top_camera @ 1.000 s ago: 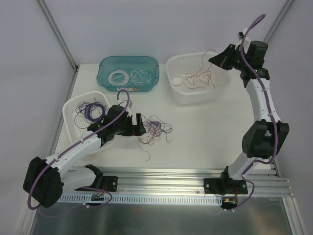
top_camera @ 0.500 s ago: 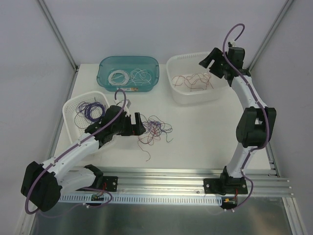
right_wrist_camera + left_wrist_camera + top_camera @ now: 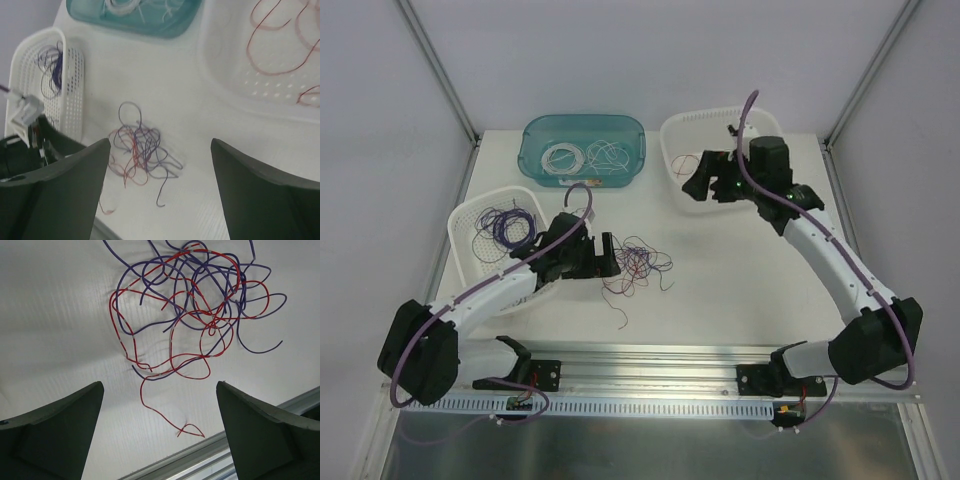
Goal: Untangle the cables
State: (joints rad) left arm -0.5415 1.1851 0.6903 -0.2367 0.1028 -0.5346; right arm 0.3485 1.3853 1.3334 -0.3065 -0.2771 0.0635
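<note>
The cables (image 3: 635, 265) lie as a loose tangle of thin red and dark purple wires on the white table, left of centre. My left gripper (image 3: 603, 255) sits just left of the clump, open, nothing between its fingers. From the left wrist, the cables (image 3: 195, 315) lie ahead of the left gripper (image 3: 159, 384), with one red tail curling between the fingers. My right gripper (image 3: 698, 178) hangs open and empty over the front-left edge of the white basin (image 3: 705, 112). The right wrist view looks down at the cables (image 3: 140, 155) past the right gripper (image 3: 160, 141).
A teal tray (image 3: 584, 118) at the back holds white wires. A white perforated basket (image 3: 453, 225) at the left holds purple wires. Red wires (image 3: 280, 45) lie in the white basin. An aluminium rail (image 3: 650, 365) runs along the near table edge.
My right gripper has opened and let a red wire drop into the basin. Its arm has swung from the basin's back right to the front-left edge. The left arm has barely moved.
</note>
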